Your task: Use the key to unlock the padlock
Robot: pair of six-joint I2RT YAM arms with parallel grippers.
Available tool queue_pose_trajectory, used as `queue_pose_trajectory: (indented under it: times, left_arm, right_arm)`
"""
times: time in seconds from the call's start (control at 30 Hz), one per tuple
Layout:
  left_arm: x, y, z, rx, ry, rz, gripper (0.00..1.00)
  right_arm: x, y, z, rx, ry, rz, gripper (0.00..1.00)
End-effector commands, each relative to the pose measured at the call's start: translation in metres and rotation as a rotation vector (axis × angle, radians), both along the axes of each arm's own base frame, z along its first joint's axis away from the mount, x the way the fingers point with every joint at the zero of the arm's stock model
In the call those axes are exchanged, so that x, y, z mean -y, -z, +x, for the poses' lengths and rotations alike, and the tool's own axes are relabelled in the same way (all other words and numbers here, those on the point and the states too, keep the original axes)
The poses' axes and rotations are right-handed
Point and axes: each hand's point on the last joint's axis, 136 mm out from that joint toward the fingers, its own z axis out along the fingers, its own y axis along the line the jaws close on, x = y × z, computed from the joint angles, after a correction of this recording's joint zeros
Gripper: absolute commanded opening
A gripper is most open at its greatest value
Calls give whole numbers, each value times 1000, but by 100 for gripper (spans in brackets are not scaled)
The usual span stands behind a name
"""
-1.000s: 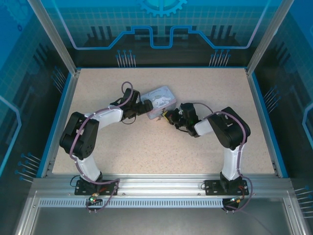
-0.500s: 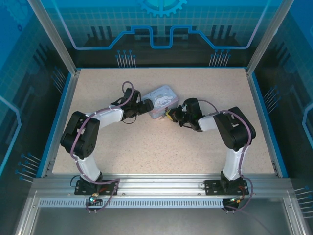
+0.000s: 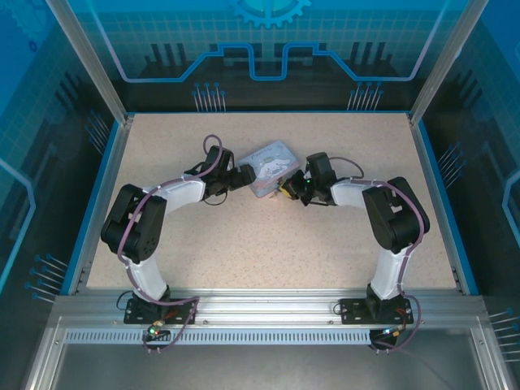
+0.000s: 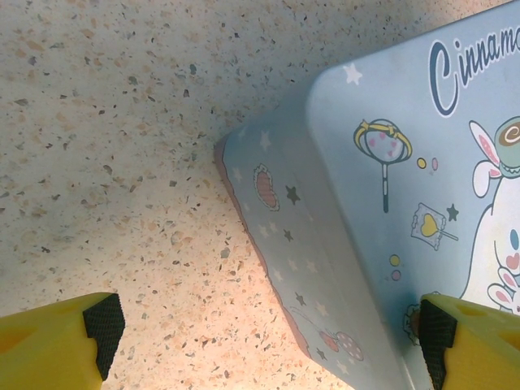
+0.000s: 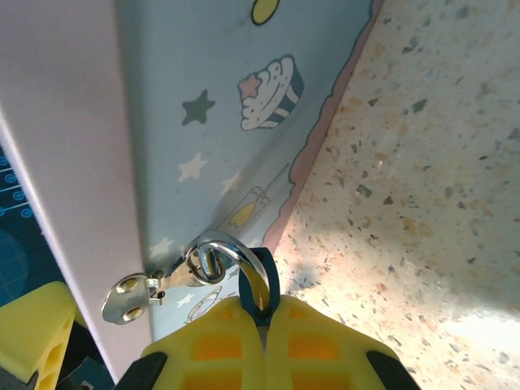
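Pinching tiny dark bluish metal padlock (image 5: 262, 289) in closed right end effector (image 5: 264, 313), hooked to pale blue cartoon tin box (image 5: 211, 122), with left end effector (image 4: 268, 329) wide open.

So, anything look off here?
Nothing spilled or broken. The pale blue cartoon-printed tin box sits skewed to the table edges; the right gripper is shut on the small dark blue padlock at its silver clasp.
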Motion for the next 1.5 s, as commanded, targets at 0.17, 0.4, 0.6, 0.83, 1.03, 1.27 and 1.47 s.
queue_pose_trajectory:
  times: [0.17, 0.4, 0.6, 0.83, 1.03, 1.27, 1.47]
  left_arm:
    - [-47, 63, -58, -271, -64, 191, 93]
    - [-43, 44, -53, -238, -49, 179, 94]
    - [-38, 38, -52, -226, -32, 170, 95]
    - [-34, 8, -43, -156, -4, 182, 96]
    - [-18, -40, -20, -41, 28, 172, 97]
    - [12, -58, 15, 4, 102, 214, 98]
    - [27, -42, 28, -13, 170, 358, 98]
  right_arm:
    - [42, 24, -23, -177, -3, -242, 0]
    - [38, 36, -25, -175, -6, -146, 0]
    - [32, 44, -15, -70, 56, 98, 0]
    - [30, 24, -9, 12, -33, 120, 0]
    - [31, 6, -5, 38, -83, 96, 0]
    - [31, 1, -1, 51, -100, 95, 0]
    - [32, -5, 2, 62, -104, 101, 0]
